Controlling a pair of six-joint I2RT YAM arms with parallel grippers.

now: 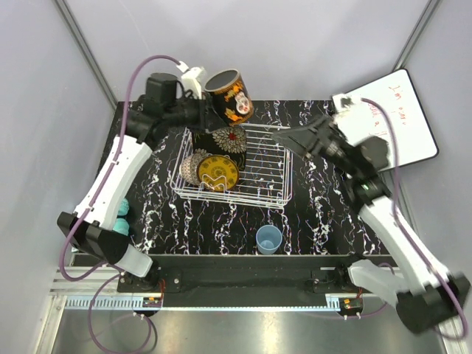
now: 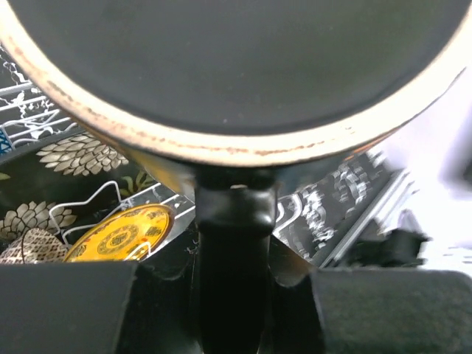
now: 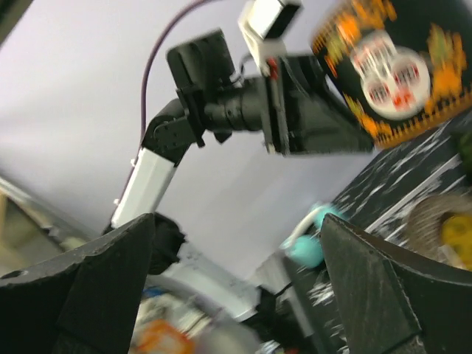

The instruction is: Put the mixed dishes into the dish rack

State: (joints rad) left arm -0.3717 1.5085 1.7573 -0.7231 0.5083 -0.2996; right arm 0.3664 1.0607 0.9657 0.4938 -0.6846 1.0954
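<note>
My left gripper [image 1: 200,110] is shut on the handle of the dark orange-decorated mug [image 1: 230,96] and holds it in the air over the back left of the dish rack [image 1: 265,173]. In the left wrist view the mug's base [image 2: 221,140] fills the top and its handle [image 2: 232,251] sits between my fingers. The rack holds the dark square floral plate [image 1: 227,140], the yellow patterned plate [image 1: 218,172] and a beige patterned bowl [image 1: 190,167]. The light blue cup [image 1: 268,239] stands on the table in front of the rack. My right gripper [image 1: 284,139] is open and empty above the rack's right side.
A teal object lies by the left arm at the table's left edge. A white board with red writing [image 1: 394,110] lies at the back right. The black marbled table [image 1: 324,214] ends at grey walls.
</note>
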